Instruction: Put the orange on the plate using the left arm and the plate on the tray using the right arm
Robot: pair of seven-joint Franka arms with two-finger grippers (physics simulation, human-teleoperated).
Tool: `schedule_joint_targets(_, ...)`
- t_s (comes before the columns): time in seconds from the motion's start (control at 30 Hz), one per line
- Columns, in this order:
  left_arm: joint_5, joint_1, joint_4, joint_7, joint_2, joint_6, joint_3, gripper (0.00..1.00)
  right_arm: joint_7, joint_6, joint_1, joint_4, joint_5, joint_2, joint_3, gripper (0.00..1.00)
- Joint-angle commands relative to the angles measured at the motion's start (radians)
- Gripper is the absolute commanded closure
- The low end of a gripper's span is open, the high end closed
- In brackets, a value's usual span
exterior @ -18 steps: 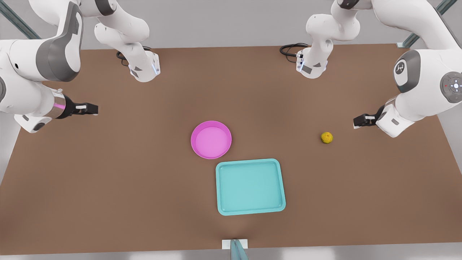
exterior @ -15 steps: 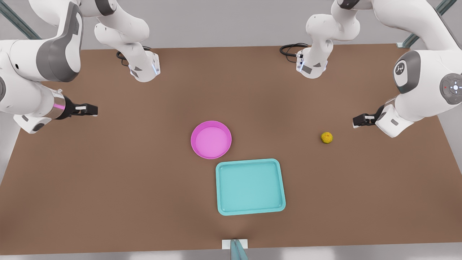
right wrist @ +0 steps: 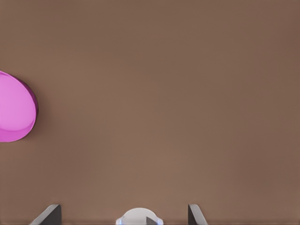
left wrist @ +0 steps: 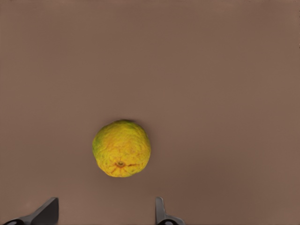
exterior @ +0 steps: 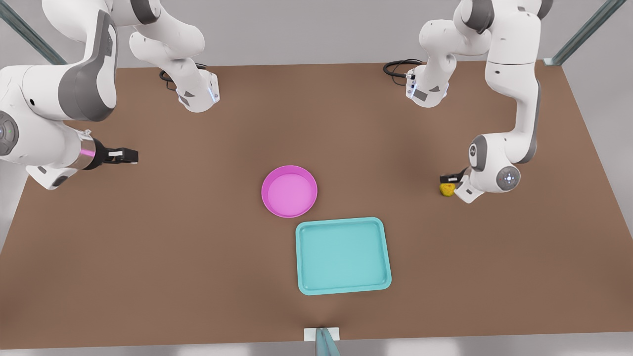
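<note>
Brown and bare-looking, the bench (exterior: 148,257) fills most of the front view, with a pale grey wall behind it at the top of the frame. Two white arms reach in from the upper corners. At the front view's right, the left arm drops from the upper right, bends at its elbow and brings the left tool (exterior: 449,179) down at the orange (exterior: 447,190) in the right middle of the frame, the dark tip overlapping the fruit's upper edge. In the left wrist view the orange (left wrist: 122,148) lies on the bench just ahead of the two fingertips (left wrist: 46,213), which stand spread wider than the fruit and do not touch it. At the front view's left, the right arm waits with its forearm level, and the right tool (exterior: 126,155) points toward the frame's centre, well apart from everything; in the right wrist view its fingertips (right wrist: 48,214) are spread with nothing between them, and the plate (right wrist: 16,108) shows at the left edge. Counted: one orange, one pink plate (exterior: 289,191) at the centre, one teal tray (exterior: 343,255) just below and right of it, nearly touching its rim, both holding nothing.
</note>
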Motion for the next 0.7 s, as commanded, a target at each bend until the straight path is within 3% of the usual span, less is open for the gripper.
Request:
schedule_joint_targets(0.0, -0.005, 0.001, -0.005, 0.034, 0.010, 0.177, -0.005, 0.00, -0.005, -0.004, -0.001, 0.000, 0.000, -0.001, 0.000, 0.00)
schedule_joint_targets(0.67, -0.005, -0.003, -0.001, 0.035, 0.137, 0.198, -0.018, 0.00, -0.007, -0.006, -0.008, -0.006, 0.001, 0.020, 0.000, 0.00)
